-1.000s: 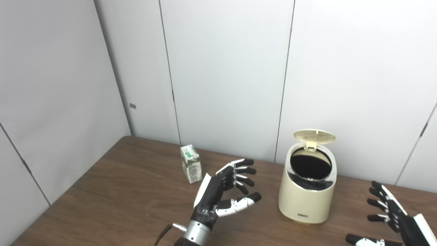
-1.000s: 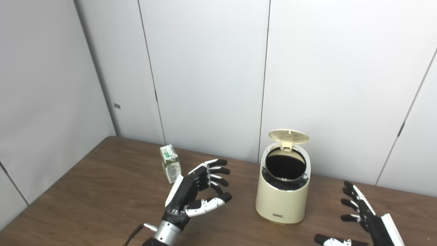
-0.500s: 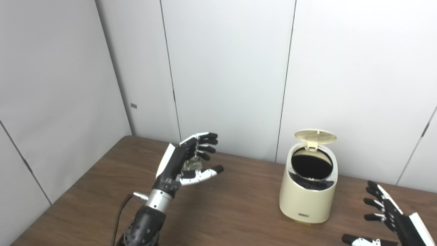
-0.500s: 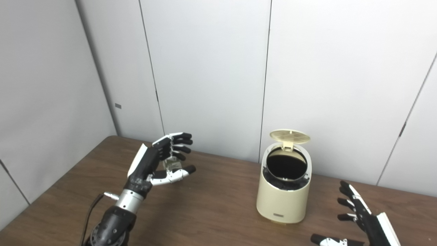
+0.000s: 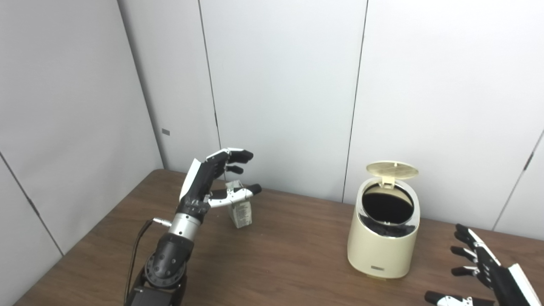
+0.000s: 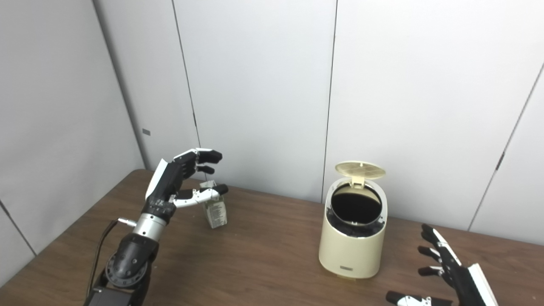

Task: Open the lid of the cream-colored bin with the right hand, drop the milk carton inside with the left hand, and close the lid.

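Your left hand (image 5: pixel 207 182) hovers spread and empty, the upright milk carton (image 5: pixel 240 210) just below its thumb. Your right hand (image 6: pixel 451 272) waits splayed, empty, beside the open-lidded cream-colored bin (image 5: pixel 384 238).

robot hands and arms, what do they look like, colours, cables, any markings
The left hand has a black body with a white panel on its back, white finger segments and black fingertips. Below it sit a silver metal wrist cuff with a small plug, a thin dark cable, and a black forearm with a round, holed joint. The right hand matches in colour. No markings are legible.
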You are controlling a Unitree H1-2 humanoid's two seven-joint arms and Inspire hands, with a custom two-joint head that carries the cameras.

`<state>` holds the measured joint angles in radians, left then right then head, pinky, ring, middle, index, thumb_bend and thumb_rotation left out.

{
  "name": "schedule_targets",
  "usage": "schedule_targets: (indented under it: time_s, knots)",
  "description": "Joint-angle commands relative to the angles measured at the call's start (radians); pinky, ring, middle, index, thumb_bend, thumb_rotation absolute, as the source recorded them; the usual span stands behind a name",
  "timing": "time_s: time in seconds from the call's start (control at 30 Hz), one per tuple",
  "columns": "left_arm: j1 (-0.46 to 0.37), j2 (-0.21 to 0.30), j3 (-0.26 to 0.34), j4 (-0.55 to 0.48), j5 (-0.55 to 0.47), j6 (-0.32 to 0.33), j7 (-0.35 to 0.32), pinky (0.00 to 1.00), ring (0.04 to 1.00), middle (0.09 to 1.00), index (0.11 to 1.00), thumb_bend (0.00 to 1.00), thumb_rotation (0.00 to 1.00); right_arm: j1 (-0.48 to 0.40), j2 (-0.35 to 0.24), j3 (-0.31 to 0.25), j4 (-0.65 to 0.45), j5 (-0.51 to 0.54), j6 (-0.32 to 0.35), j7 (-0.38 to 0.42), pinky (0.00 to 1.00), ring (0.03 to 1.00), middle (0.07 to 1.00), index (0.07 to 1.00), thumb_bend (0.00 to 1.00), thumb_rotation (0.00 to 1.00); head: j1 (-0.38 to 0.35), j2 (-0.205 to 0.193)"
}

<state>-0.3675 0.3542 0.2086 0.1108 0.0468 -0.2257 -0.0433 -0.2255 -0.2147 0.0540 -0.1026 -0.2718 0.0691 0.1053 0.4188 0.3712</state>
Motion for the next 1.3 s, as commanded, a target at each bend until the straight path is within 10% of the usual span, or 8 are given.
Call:
schedule_targets:
  time_s: [0.0, 0.43, 0.97, 1.27]
  knots:
    - [-0.054, 0.044, 0.01, 0.013, 0.004, -0.062, 0.015, 0.73, 0.802, 0.773, 0.715, 0.77, 0.09, -0.038, -0.008, -0.005, -0.042, 0.007, -0.014, -0.004, 0.62, 0.827, 0.918, 0.929, 0.82, 0.24, -0.001, 0.0]
    - [-0.108, 0.069, -0.002, 0.269, 0.101, -0.211, 0.111, 1.0, 0.981, 0.907, 0.881, 0.84, 0.21, -0.032, -0.02, -0.013, -0.07, 0.005, 0.016, 0.003, 0.59, 0.799, 0.908, 0.914, 0.85, 0.27, -0.007, 0.01]
    - [-0.118, 0.06, -0.02, 0.421, 0.055, -0.158, 0.106, 1.0, 0.999, 0.999, 1.0, 0.99, 0.33, -0.025, -0.029, -0.029, -0.082, 0.046, 0.02, 0.018, 0.52, 0.747, 0.893, 0.909, 0.86, 0.24, -0.012, 0.024]
    - [-0.123, 0.052, -0.046, 0.506, 0.089, -0.183, 0.159, 0.84, 0.906, 0.969, 1.0, 0.94, 0.3, -0.018, -0.037, -0.03, -0.096, 0.046, 0.025, 0.024, 0.55, 0.767, 0.901, 0.913, 0.85, 0.24, -0.021, 0.034]
